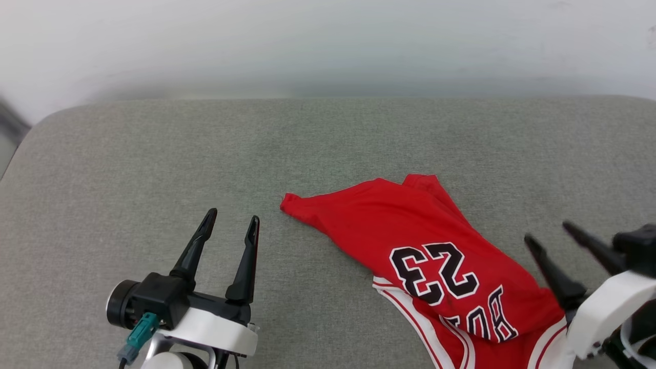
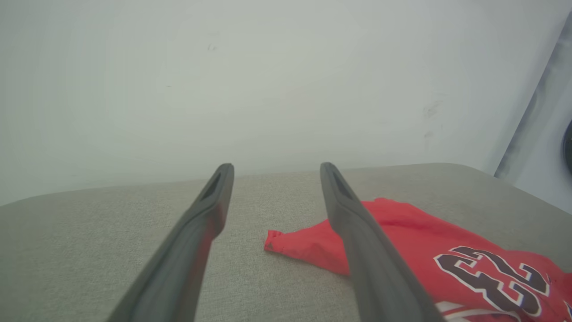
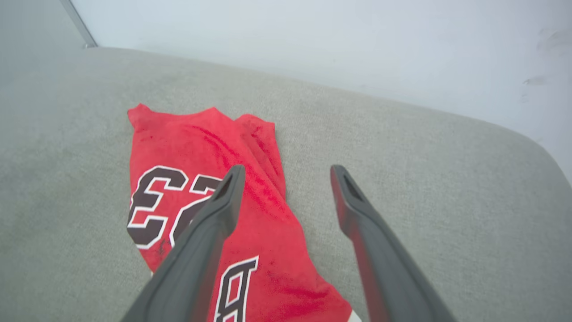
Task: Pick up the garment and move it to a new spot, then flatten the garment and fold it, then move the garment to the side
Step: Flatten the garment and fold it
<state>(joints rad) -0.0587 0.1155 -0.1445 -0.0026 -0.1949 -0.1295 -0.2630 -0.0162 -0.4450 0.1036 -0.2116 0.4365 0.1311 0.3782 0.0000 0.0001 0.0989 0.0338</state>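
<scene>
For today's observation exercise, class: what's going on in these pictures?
A two-armed robot is working on a red jersey numbered 23, which lies bunched on a grey padded surface. Neither gripper holds it: the right gripper is open by its near right end, the left gripper open over bare padding to its left.

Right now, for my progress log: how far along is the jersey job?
Not done yet: the jersey lies set down on the pad. In hand: nothing; the left gripper and right gripper stand open, empty. Left: it is rumpled and doubled over, so flattening, folding and moving aside remain.
</scene>
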